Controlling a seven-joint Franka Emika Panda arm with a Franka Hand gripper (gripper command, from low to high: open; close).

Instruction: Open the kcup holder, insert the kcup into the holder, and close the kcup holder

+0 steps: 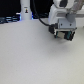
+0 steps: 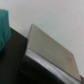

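Apparently holding no kcup in the end effector (image 1: pixel 64 36): showing green on the fingertips themselves in the exterior view, and a blurred teal-green shape (image 2: pixel 4 25) at the edge of the wrist view. Hanging clear above the pale counter (image 1: pixel 30 55), not touching it.

Judging the task as sitting somewhere in its middle: no kcup seen in hand, insertion not yet done, closing not yet done. Failing to tell whether the kcup holder (image 2: pixel 47 66) is open, since only a black body with a pale flat face is filling the wrist view, too blurred to show slots or a handle strip.

Lying close under and just ahead of the end effector, that black body; its pale face appearing right between the fingers. Standing well behind the end effector, a tall white post (image 1: pixel 25 10), taking no part.
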